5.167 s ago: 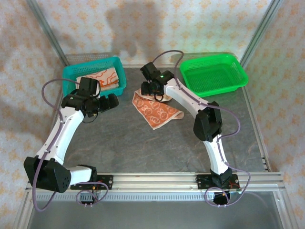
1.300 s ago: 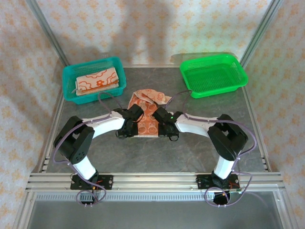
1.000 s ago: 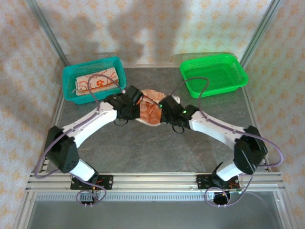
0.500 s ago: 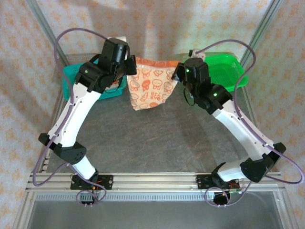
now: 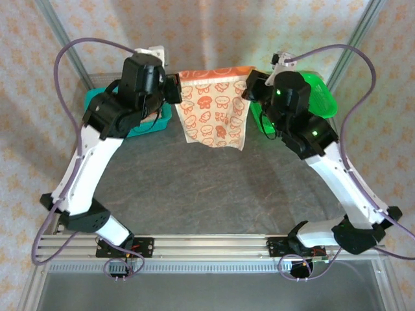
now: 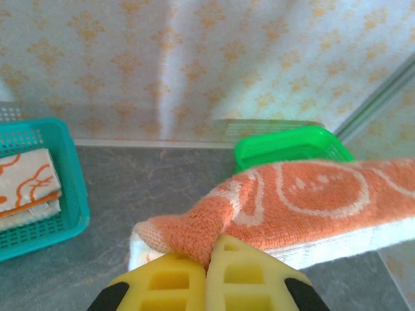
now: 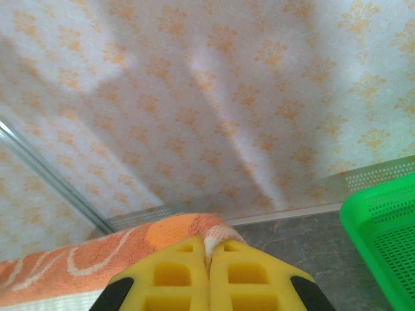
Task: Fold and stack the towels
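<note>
1. I count one orange towel (image 5: 214, 110) opened out, plus a folded pile (image 6: 23, 188) I can't count.
2. Two baskets: teal basket (image 6: 72, 194), green basket (image 6: 285, 139).
3. Two grippers: left gripper (image 6: 209, 256), right gripper (image 7: 209, 251).

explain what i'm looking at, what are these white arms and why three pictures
These are two robot arms bolted at the near edge of a grey table. The wide picture comes from a camera above and behind them; the other two come from cameras on each wrist, looking past yellow fingers. The left gripper and right gripper each pinch a top corner of an orange towel with cartoon faces, holding it spread in the air. On the table sit a teal basket with a folded towel inside and a green basket.
</note>
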You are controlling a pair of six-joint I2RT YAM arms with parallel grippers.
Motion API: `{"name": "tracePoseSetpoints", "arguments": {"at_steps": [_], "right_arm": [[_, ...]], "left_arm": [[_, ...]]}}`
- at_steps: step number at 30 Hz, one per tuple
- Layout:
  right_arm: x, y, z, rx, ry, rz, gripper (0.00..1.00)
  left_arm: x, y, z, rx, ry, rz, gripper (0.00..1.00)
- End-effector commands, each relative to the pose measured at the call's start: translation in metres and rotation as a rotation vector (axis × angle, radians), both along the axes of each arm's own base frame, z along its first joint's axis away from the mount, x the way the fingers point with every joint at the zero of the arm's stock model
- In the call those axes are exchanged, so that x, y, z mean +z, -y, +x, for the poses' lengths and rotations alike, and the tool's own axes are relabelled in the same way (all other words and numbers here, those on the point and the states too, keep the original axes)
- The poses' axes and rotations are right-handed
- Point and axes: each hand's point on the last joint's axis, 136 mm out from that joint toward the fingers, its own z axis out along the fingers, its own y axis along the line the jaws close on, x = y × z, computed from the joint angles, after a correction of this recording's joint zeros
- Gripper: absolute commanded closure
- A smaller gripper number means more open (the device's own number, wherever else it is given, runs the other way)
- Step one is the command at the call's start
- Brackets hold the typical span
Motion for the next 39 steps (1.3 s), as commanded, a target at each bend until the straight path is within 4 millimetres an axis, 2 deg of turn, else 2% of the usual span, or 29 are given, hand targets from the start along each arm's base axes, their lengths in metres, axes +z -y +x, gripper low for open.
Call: {"name": "tracePoseSetpoints", "arguments": {"at_steps": [1,3,4,5,8,11,15,18,24,28,31,34,39], "right_arm": [[0.021,0.012,-0.035,0.012,0.05,0.016,1.0],[0.018,0.009,-0.042,0.015,0.048,0.001,1.0],[0.025,0.017,-0.052,0.015,0.063,0.021,1.0],[0.024,0.02,-0.054,0.007,0.056,0.025,1.0],[0.018,0.023,-0.052,-0.018,0.037,0.007,1.0],[0.011,0.024,-0.041,-0.065,0.031,-0.018,1.0],[-0.015,0.023,-0.003,-0.124,-0.055,-0.041,1.0],[-0.039,0.02,0.037,-0.107,-0.136,-0.004,1.0],[-0.105,0.005,0.123,-0.105,-0.282,-0.073,1.0],[-0.162,0.002,0.176,-0.101,-0.377,-0.12,1.0],[-0.212,0.0,0.205,-0.092,-0.466,-0.15,1.0],[-0.258,-0.003,0.22,-0.067,-0.559,-0.157,1.0],[-0.311,-0.008,0.217,-0.045,-0.666,-0.18,1.0]], "left_arm": [[0.036,-0.017,-0.03,0.052,0.127,-0.08,1.0],[0.039,-0.019,-0.042,0.054,0.145,-0.097,1.0],[0.04,-0.019,-0.047,0.049,0.152,-0.108,1.0],[0.041,-0.019,-0.05,0.044,0.158,-0.118,1.0],[0.04,-0.021,-0.052,0.05,0.163,-0.128,1.0],[0.034,-0.025,-0.043,0.097,0.161,-0.076,1.0],[0.007,-0.028,-0.012,0.151,0.096,-0.018,1.0],[-0.024,-0.031,0.025,0.175,0.0,-0.027,1.0],[-0.08,-0.03,0.108,0.18,-0.121,0.007,1.0],[-0.139,-0.019,0.163,0.15,-0.218,0.012,1.0],[-0.182,-0.016,0.187,0.152,-0.287,0.063,1.0],[-0.217,-0.016,0.201,0.158,-0.336,0.109,1.0],[-0.269,-0.021,0.2,0.17,-0.44,0.17,1.0]]}}
